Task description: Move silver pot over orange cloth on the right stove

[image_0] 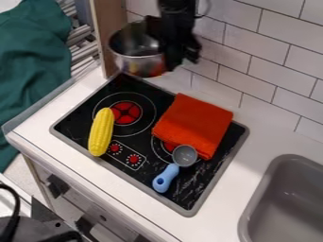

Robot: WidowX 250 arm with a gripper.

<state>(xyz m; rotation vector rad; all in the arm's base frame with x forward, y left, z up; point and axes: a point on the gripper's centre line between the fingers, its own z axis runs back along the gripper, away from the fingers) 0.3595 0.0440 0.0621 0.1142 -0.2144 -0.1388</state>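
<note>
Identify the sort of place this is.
Probably a toy kitchen set up for a robot arm: a two-burner stove set in a white counter, a grey sink beside it, tiled wall behind.

You can see yellow corn (101, 132) left of a spoon (166, 177) with a blue handle. A gray sink (287, 203) is near right, a green cloth (31, 66) far left, a white tile wall (274, 68) far right.

The tool (180, 56) holds the silver pot (133, 64) aloft over the worktop's (262, 137) back left corner. Nearer the front edge lie 1 yellow corn cob (101, 132) and 1 blue-handled spoon (166, 177), its bowl against the orange cloth (194, 124).
</note>
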